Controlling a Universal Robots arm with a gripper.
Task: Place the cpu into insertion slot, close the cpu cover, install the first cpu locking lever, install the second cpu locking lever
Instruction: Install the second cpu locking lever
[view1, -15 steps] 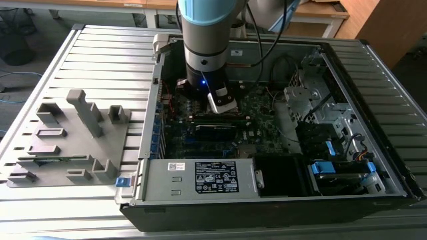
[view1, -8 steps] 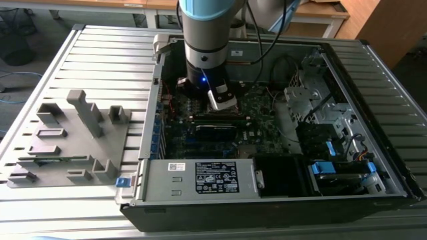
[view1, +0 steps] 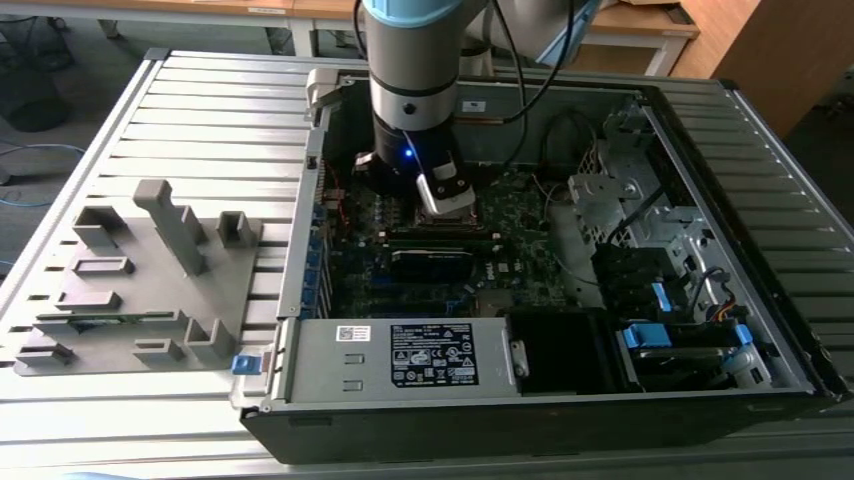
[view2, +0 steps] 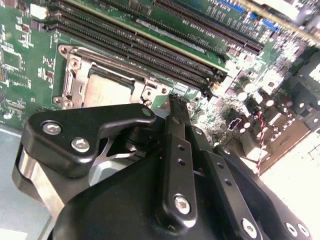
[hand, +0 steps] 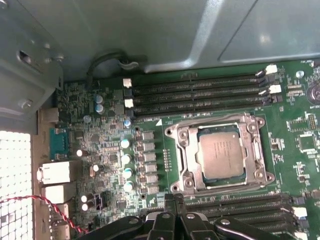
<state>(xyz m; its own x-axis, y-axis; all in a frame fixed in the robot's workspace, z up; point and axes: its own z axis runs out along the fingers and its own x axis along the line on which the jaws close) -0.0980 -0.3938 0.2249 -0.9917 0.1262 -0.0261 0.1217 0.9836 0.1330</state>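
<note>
The cpu (hand: 220, 152), a dull silver square chip, lies flat in the insertion slot (hand: 260, 131) on the green motherboard. The cpu cover (hand: 186, 150), a thin metal frame, lies down flat around it, and the chip shows through its window. In the second wrist view the cpu (view2: 106, 92) and the cpu cover (view2: 74, 80) sit just beyond the black fingers. My gripper (hand: 173, 198) is shut with nothing seen between its fingers. Its tip (view2: 173, 101) hangs close by one corner of the socket. In the exterior view the arm (view1: 414, 90) reaches down into the open computer case over the socket.
Long black memory slots (hand: 200, 92) run on both sides of the socket. Capacitors (hand: 126, 159) and rear connectors (hand: 55, 172) stand nearby. The power supply (view1: 400, 355) and drive cage (view1: 641, 220) crowd the case. A grey fixture tray (view1: 134, 280) lies on the exterior view's left.
</note>
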